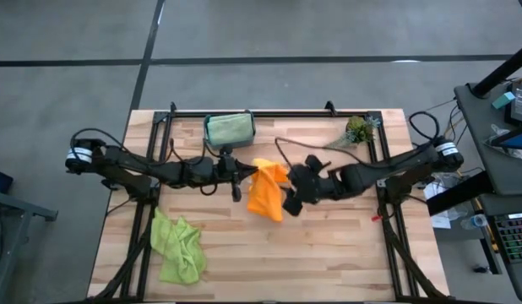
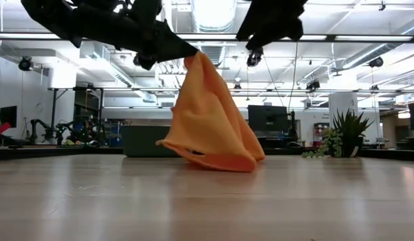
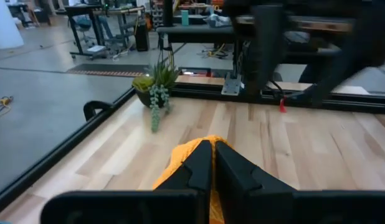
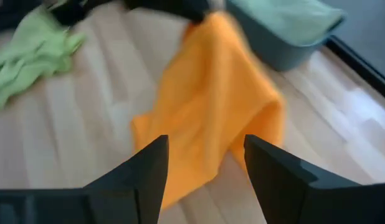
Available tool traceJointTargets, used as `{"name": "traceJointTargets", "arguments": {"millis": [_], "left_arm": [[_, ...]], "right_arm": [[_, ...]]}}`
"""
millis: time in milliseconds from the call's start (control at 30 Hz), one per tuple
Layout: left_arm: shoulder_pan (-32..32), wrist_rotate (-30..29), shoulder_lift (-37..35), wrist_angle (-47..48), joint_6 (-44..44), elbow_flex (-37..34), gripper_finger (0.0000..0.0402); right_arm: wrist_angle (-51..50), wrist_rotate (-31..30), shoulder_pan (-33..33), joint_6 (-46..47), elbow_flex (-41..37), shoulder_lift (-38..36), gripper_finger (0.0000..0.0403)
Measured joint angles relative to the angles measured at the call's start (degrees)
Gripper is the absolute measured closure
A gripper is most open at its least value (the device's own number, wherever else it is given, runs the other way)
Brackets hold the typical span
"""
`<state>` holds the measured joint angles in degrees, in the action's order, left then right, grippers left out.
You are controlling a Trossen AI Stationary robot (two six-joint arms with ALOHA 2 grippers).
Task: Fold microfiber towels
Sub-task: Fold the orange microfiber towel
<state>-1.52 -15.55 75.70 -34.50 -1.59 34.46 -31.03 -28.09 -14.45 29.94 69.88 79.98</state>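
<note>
Hanging from the left hand (image 1: 247, 175), the orange towel (image 1: 267, 193) is held clenched at one upper corner, so that its body drapes down in a cone and its lower edge rests bunched on the surface (image 1: 328, 245). This hold appears intended to let the cloth fall open under its own weight. The right hand (image 4: 205, 163) stands just beside the towel with its fingers apart and nothing between them; whether it brushes the fabric cannot be told from the blurred wrist view. A lime green towel (image 1: 180, 247) lies crumpled near the front left, well apart. A pale sage green towel (image 1: 228, 128) sits in the teal bin (image 1: 208, 135) at the back. The plant sprig (image 1: 356, 132) lies at the back right.
</note>
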Motion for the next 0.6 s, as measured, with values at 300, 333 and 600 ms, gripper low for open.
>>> {"name": "traceJointTargets", "arguments": {"millis": [300, 333, 600], "left_arm": [[0.0, -0.17, 0.0, 0.48, -1.11, -0.11, 0.0401], [0.0, -0.17, 0.0, 0.46, -1.11, -0.11, 0.0401], [0.0, -0.17, 0.0, 0.52, -1.01, -0.11, 0.0401]], "right_arm": [[13.61, -0.41, -8.07, -7.96, -3.64, 10.32, 0.0202], [15.96, -0.43, -8.16, -9.21, -3.92, 12.05, 0.0202], [25.36, -8.98, -6.55, -23.6, -2.23, 26.4, 0.0211]]}}
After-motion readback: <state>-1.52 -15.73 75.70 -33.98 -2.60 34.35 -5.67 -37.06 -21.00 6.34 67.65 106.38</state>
